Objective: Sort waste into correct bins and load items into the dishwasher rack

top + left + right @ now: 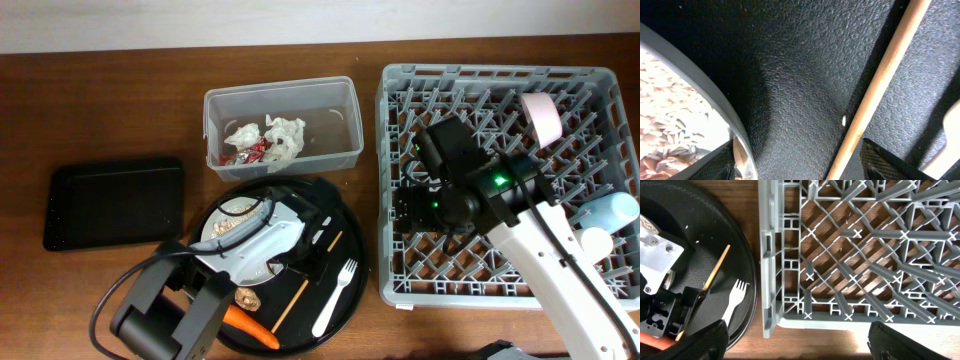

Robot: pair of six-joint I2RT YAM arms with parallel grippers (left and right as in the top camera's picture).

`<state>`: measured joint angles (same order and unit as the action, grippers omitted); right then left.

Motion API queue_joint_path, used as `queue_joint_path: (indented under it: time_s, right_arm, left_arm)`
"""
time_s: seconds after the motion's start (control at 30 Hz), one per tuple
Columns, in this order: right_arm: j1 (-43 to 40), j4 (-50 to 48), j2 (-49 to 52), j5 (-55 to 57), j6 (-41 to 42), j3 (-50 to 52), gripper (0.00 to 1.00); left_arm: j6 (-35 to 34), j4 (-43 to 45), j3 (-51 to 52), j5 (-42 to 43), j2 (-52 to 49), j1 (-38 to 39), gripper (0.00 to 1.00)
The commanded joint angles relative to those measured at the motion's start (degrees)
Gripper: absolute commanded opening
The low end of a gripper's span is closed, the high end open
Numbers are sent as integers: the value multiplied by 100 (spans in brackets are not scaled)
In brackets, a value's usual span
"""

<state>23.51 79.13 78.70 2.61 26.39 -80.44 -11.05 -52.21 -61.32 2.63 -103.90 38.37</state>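
The left jaws (805, 167) stand wide and hold nothing. The thin wooden chopstick (880, 80) runs up between them, nearer one finger than the other, flat on the round black tray (800, 60). At the farther finger curves the rim of the white plate (700, 85), with beige food scraps (665, 125) on it. Outside the nearer finger lies the white fork (335, 298). Back behind these jaws, beside the arm, sit the carrot (252, 325) and a small brown lump (247, 297).

The right jaws (797, 345), also wide and empty, hover at a corner of the dishwasher rack (772, 255). Deeper in the rack sit the bowl (545, 115), light blue cup (612, 208) and white cup (597, 242) — loaded, I judge.

Beyond the plate from the left jaws, the clear tub (285, 165) holds tissues (287, 135) and wrappers (250, 152). Nothing shows in the shallow black tray (115, 205).

Roughly half done — plate, fork, chopstick, scraps, carrot and lump remain.
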Motion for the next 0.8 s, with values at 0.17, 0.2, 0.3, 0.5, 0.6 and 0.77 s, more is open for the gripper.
queue_joint_path:
  time_s: [0.17, 0.2, 0.3, 0.5, 0.6, 0.77]
  right_arm:
    - [0, 15, -87, 111, 28, 24, 93]
    - [0, 15, -87, 111, 28, 24, 93]
    - [0, 15, -87, 111, 28, 24, 93]
    - [0, 20, -87, 109, 28, 24, 93]
    - [0, 20, -87, 109, 28, 24, 93]
    - [0, 20, -87, 109, 28, 24, 93]
  left_arm:
    - [424, 146, 129, 1102, -22, -894, 80]
    - [424, 164, 129, 748, -22, -885, 80]
    - [422, 153, 129, 249, -22, -715, 79]
    - [271, 162, 205, -153, -22, -439, 76]
    - [271, 160, 417, -136, -22, -223, 69]
    - [251, 157, 439, -138, -22, 101, 47]
